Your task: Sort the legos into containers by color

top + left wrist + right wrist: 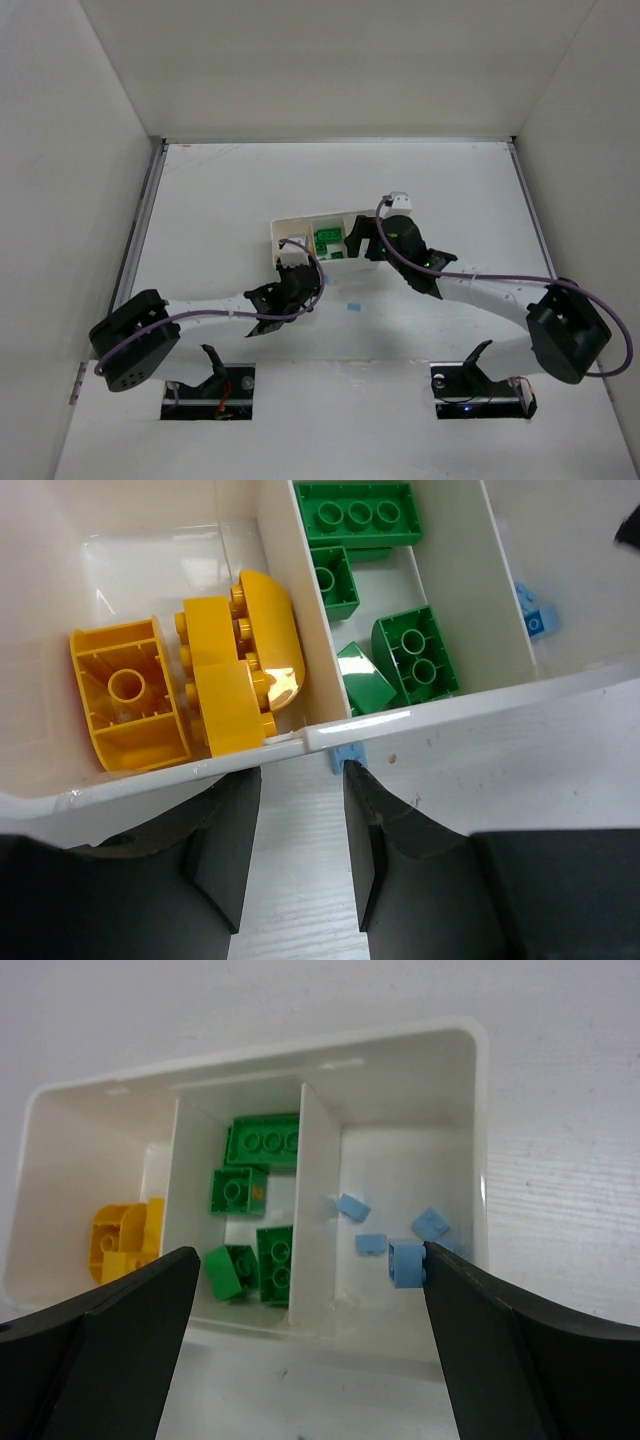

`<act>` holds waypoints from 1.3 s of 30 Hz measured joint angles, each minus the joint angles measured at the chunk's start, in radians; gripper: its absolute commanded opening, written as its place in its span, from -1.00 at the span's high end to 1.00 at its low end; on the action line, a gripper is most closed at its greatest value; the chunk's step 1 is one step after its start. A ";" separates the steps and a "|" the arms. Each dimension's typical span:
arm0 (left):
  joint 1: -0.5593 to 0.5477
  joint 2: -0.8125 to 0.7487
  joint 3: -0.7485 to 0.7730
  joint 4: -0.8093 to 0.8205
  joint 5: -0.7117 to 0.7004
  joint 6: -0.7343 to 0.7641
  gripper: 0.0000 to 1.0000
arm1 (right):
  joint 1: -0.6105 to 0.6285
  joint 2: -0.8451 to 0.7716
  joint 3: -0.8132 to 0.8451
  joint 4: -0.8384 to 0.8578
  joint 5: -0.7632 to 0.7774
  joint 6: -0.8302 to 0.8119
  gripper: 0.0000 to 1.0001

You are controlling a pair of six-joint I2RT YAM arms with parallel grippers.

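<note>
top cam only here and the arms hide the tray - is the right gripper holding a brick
observer: no, the right gripper is wide open over the tray, a light blue brick beside one fingertip
operator: colors mixed anywhere
observer: no, yellow bricks lie in one end compartment, green bricks the middle, other blue bricks the other end
operator: and the left one
observer: left gripper open and empty, at the tray's near wall

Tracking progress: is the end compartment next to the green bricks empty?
Not empty: the end compartment holds several small light blue bricks.
</note>
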 measured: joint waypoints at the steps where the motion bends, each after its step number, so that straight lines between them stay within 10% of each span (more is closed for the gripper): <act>1: 0.006 0.000 0.000 0.002 0.002 0.005 0.29 | 0.002 0.002 -0.001 -0.010 0.000 0.001 -0.99; 28: 0.026 -0.032 -0.006 0.032 0.050 0.029 0.29 | 0.066 -0.060 -0.034 -0.002 0.053 0.038 -1.00; 31: 0.008 -0.032 -0.006 0.032 0.052 0.022 0.29 | 0.064 -0.113 -0.043 -0.002 0.054 0.019 -0.73; 35: -0.033 -0.016 -0.002 0.034 0.055 0.011 0.33 | 0.064 -0.249 -0.049 0.008 0.060 -0.011 0.49; 39: -0.059 0.033 0.010 0.044 0.055 0.005 0.35 | 0.064 -0.357 -0.093 0.026 0.069 0.003 0.59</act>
